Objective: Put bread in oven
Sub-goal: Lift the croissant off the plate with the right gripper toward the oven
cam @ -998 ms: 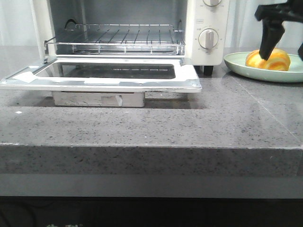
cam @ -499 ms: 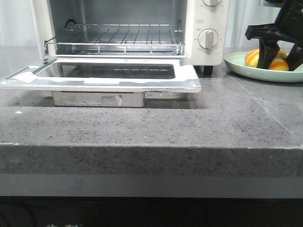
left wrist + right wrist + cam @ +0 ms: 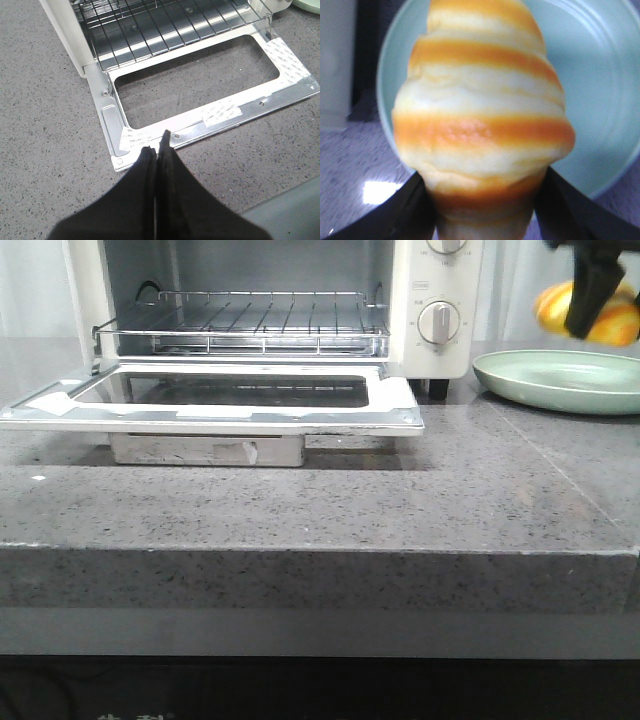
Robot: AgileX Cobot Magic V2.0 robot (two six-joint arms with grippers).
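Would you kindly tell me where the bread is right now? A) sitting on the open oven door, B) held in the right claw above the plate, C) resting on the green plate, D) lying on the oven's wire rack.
B: the right claw is shut on the bread and holds it in the air, clear of the green plate below, while the wire rack and the open oven door carry nothing.

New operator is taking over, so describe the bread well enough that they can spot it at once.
Find the white oven; right of it lies a pale green plate. Above it, the right gripper holds the bread, a glossy yellow roll with orange stripes.
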